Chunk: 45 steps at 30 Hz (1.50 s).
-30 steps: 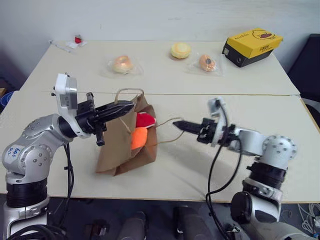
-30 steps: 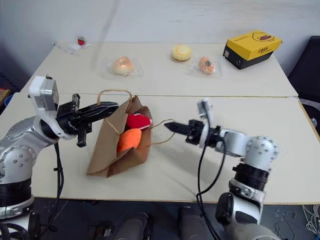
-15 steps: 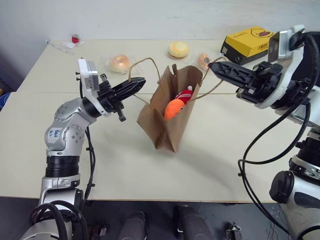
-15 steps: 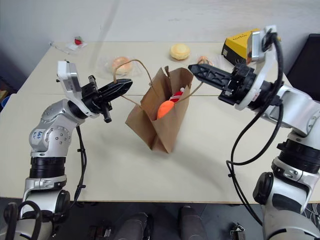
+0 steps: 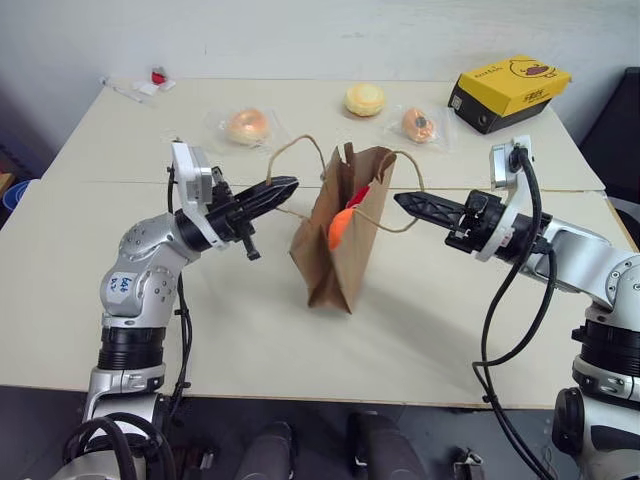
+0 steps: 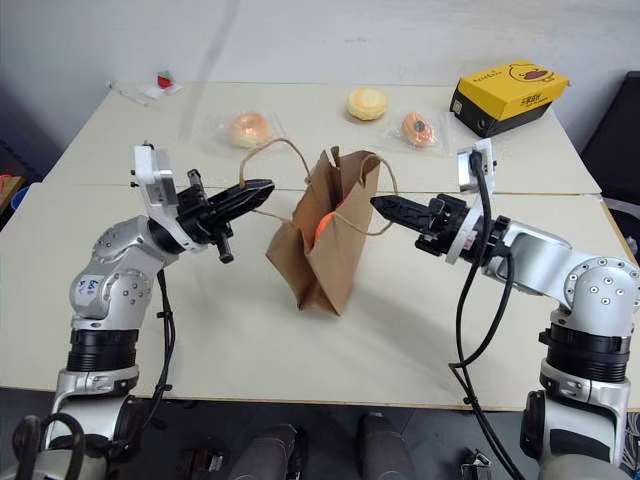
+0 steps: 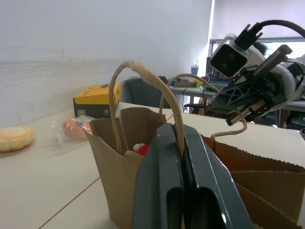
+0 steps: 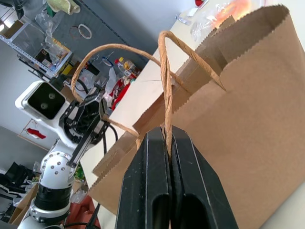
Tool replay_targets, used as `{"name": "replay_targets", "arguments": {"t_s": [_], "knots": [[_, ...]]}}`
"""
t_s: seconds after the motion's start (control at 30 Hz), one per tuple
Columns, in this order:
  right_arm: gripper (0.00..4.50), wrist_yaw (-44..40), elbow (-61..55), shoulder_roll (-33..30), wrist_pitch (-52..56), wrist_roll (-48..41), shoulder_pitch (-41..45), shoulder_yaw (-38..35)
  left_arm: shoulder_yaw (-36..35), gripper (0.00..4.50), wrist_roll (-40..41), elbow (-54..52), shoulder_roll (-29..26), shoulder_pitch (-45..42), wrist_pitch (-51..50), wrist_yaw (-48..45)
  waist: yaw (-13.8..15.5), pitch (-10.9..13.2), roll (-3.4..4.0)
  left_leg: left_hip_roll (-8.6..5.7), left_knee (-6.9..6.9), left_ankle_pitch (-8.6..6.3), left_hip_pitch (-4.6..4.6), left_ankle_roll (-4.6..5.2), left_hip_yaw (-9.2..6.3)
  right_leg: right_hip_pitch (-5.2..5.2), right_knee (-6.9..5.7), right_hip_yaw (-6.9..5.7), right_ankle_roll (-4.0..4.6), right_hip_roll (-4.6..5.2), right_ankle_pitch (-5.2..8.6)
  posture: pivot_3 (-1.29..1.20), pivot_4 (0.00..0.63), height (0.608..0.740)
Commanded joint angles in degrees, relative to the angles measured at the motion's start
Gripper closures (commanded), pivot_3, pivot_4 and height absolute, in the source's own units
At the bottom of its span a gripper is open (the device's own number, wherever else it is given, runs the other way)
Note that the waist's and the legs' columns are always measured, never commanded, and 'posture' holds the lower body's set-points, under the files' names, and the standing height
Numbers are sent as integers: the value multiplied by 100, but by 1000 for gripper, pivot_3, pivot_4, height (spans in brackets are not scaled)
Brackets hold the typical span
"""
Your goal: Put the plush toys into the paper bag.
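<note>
The paper bag (image 5: pixel 345 230) is creased brown kraft with a zigzag-cut rim and twisted paper loop handles; it stands upright, mouth open, on the matte cream table (image 5: pixel 250 330). Inside it, just below the rim, sit the plush toys: a rounded soft orange toy (image 5: pixel 339 228) with a red toy (image 5: pixel 358 192) above it. The left gripper (image 5: pixel 284 185), to the bag's left, has its smooth black fingers pinched tight on one handle loop; the right gripper (image 5: pixel 404 202), to the bag's right, is clamped on the other handle. Beyond the bag lie plastic-wrapped pastries (image 5: pixel 246 126) and a glossy yellow-and-black box (image 5: pixel 508 92)
</note>
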State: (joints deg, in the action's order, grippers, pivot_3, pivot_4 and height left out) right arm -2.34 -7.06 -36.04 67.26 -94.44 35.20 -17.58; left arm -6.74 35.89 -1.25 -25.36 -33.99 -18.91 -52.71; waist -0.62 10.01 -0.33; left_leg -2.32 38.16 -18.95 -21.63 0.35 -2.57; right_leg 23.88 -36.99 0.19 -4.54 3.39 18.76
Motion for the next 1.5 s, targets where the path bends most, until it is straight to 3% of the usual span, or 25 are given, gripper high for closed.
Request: {"name": "replay_targets", "arguments": {"t_s": [0.03, 0.23, 0.37, 0.63, 0.7, 0.83, 0.97, 1.17, 1.3, 1.5], "knots": [[4474, -195, -71, -224, -172, 11, -40, -170, 21, 4500, 157, -461, 15, -1, -84, -27, 29, 0, 0, 0, 0, 0, 0, 0, 0, 0, 0, 1, 0, 0, 0, 0, 150, 740], [4474, -445, -80, -576, -159, -38, -302, -304, 111, 4500, 193, -556, 2, -4, -284, -58, 69, 0, 0, 0, 1, -1, 0, 1, -2, -3, 4, -3, 0, 0, 0, 0, 150, 740], [4474, -789, -216, -887, -134, 440, -540, -213, 223, 4500, 59, -521, 36, -25, -202, -107, 69, 0, 0, -1, 1, -1, 0, 2, -1, -5, 5, -3, -1, 0, 0, 0, 150, 740], [4474, -1145, -242, -790, -369, 1178, -439, -67, 291, 4500, 36, -335, 163, -209, -159, -124, 61, 0, -1, 0, 2, -1, 1, 2, -1, -5, 3, -3, -1, -2, 0, 0, 150, 740], [4500, -1121, -196, -675, -398, 1123, -333, -113, 178, 4086, 241, -378, 162, -215, -401, -60, 56, 0, -1, -1, 3, -1, 1, 1, 0, -5, 3, -2, -1, -2, 0, 0, 150, 740], [3567, -1154, -156, -522, -459, 824, -162, -320, -29, 3042, 424, -539, 43, -111, -586, 5, 58, 1, -1, 0, 3, 0, 2, 1, -2, -4, 2, -3, -1, -2, 0, 0, 150, 740], [2153, -1325, -201, -528, -539, 754, -121, -407, -204, 1779, 483, -631, -74, -1, -691, 101, 61, 1, -1, 0, 3, -1, 2, 1, -3, -5, 4, -4, -1, -2, 0, 0, 150, 740], [29, -1756, -241, -928, -459, 647, -428, -697, -722, 0, 910, -871, -729, 339, -1275, 2, 61, 1, -1, 0, 3, -1, 1, 1, -3, -5, 4, -4, -1, -1, 0, 0, 150, 740], [29, -2120, -198, -1200, -490, 818, -714, -842, -820, 0, 1141, -1152, -1029, 690, -1578, -72, 67, 1, -1, -1, 0, -2, 3, 3, -3, -9, 9, -3, -1, 1, 0, 0, 150, 740], [29, -3325, -493, -1404, -1038, 1698, -1443, -1011, -820, 0, 1276, -1640, -1063, 1132, -1732, 47, 97, 1, -2, -1, 0, -4, 10, 7, -4, -20, 17, -4, -1, 1, 0, 0, 150, 740]]}}
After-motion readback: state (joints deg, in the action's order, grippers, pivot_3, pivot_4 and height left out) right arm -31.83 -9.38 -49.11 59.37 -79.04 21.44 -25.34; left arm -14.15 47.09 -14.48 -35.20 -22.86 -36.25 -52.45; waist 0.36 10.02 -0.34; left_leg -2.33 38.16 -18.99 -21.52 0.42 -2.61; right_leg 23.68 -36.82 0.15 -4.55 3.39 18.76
